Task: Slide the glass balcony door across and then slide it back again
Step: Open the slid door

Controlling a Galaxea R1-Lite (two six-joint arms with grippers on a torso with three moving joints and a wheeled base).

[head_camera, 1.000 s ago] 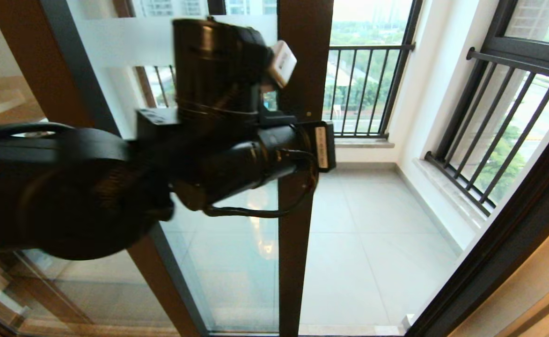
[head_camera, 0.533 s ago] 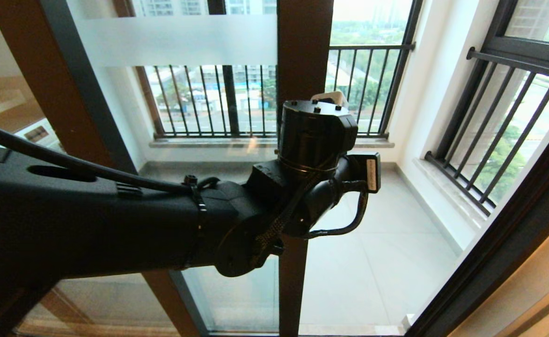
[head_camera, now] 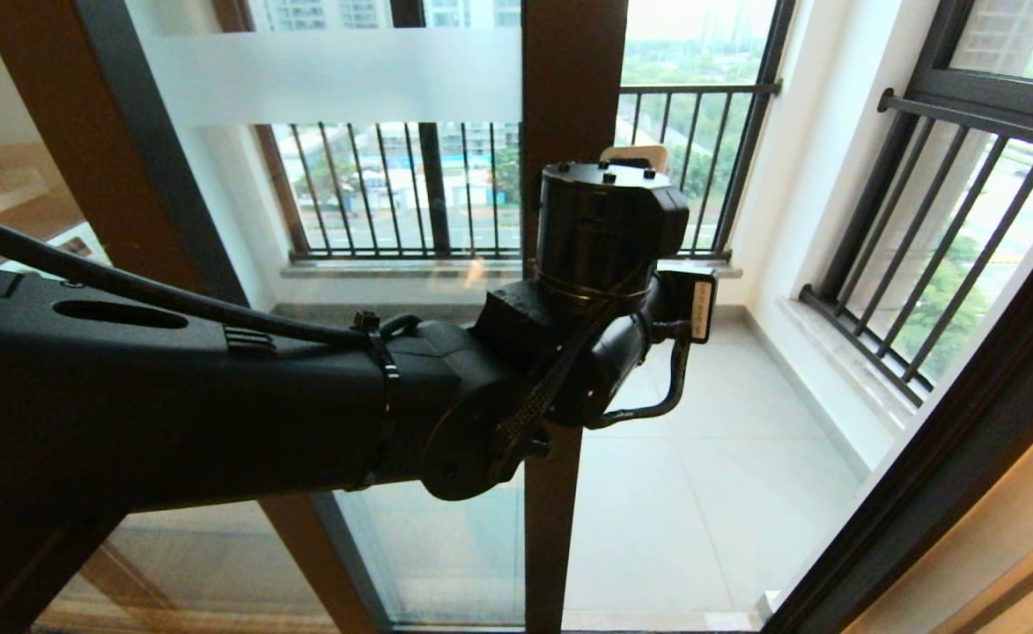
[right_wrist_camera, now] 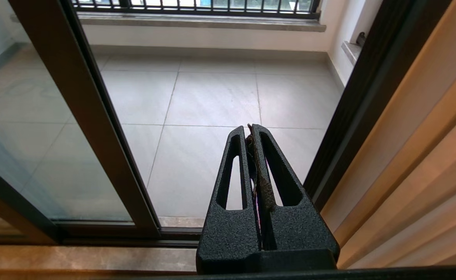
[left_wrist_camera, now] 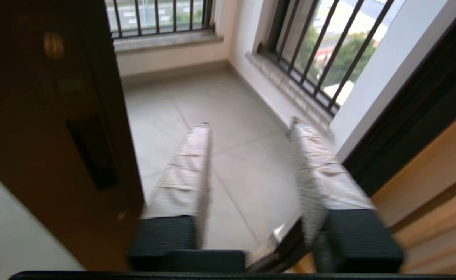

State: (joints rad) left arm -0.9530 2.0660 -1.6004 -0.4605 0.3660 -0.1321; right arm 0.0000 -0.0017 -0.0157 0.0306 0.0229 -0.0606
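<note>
The glass balcony door has a frosted white band near its top and a dark brown stile at mid view. My left arm reaches across in front of it, with its wrist over that stile at about handle height. In the left wrist view my left gripper is open with nothing between its tape-wrapped fingers. It sits just beside the stile's free edge, near the black handle slot. My right gripper is shut and empty, held low before the doorway.
Right of the stile the doorway stands open onto the tiled balcony floor. Black-barred railings line the balcony. A dark door jamb bounds the opening on the right. A plain brown-framed pane stands at left.
My left arm swung down and to the right from in front of the frosted band, then rose slightly at the stile's edge. The door stile has not shifted.
</note>
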